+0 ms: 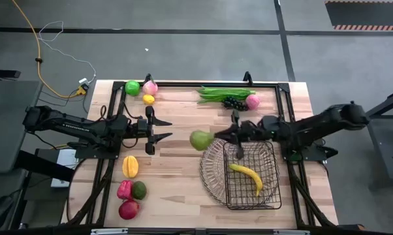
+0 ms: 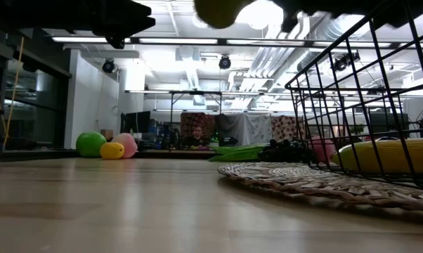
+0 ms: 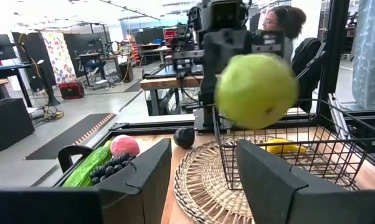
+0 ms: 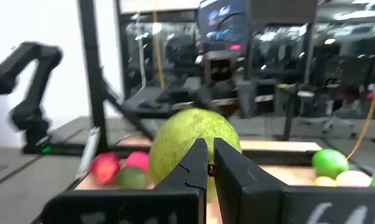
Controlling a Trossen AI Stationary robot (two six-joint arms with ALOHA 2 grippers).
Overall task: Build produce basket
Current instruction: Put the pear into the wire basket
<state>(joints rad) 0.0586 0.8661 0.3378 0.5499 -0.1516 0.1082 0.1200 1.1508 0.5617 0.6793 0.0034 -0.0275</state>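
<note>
A round green fruit (image 1: 200,140) hangs in the air just off the basket's far left rim, also seen in the left wrist view (image 3: 256,90). My right gripper (image 1: 214,138) is shut on it. The basket (image 1: 209,173) is dark wire and stands on a woven round mat, and a yellow banana (image 1: 247,175) lies inside. My left gripper (image 1: 160,128) stands open left of the fruit, pointing at it, with nothing between its fingers (image 3: 144,177). My right gripper (image 4: 210,168) has the green fruit by its side that faces the arm (image 4: 194,134). The fingers come level from the table's right and are nearly together. They hide the exact part they pinch. The fruit is lifted clear of table and basket.
A green apple (image 1: 132,87), a peach (image 1: 150,87) and a lemon (image 1: 148,99) lie at the far left. Green beans (image 1: 219,94), grapes (image 1: 234,102) and another peach (image 1: 252,101) lie at the far middle. Several more fruits (image 1: 130,189) sit near left.
</note>
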